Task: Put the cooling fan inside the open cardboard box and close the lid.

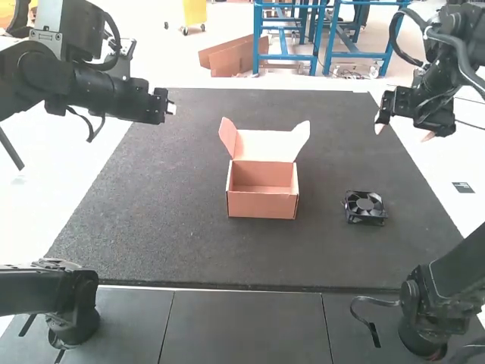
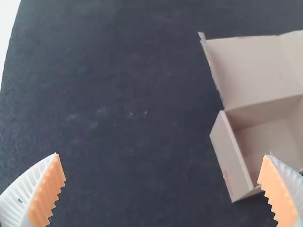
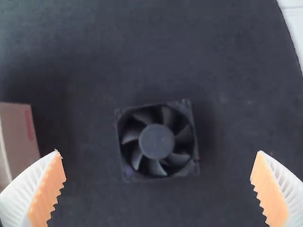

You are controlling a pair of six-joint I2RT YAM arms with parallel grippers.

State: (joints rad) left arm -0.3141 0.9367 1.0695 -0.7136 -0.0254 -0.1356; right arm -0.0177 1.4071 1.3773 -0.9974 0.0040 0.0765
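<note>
Cooling fan (image 1: 365, 207) lies flat on the dark mat (image 1: 151, 220), blades up, to the right of the cardboard box (image 1: 262, 189) and apart from it, so you have not begun the first step of the job. The box sits near the middle of the mat with nothing visible inside, and its lid (image 1: 265, 140) stands up along the far side, side tabs spread. Your right gripper (image 1: 402, 133) hangs above the far right of the mat with its fingers spread wide and nothing between them; its wrist view looks down on the fan, framed between the two orange pads, which suggests it is well placed for a descent. Your left gripper (image 2: 161, 161) is raised over the far left of the mat, also wide and empty, with the box's left wall and lid in its view. Everything is left for you: grasp the fan, carry it left, set it into the box, then fold the lid toward the near side and tuck it shut.
</note>
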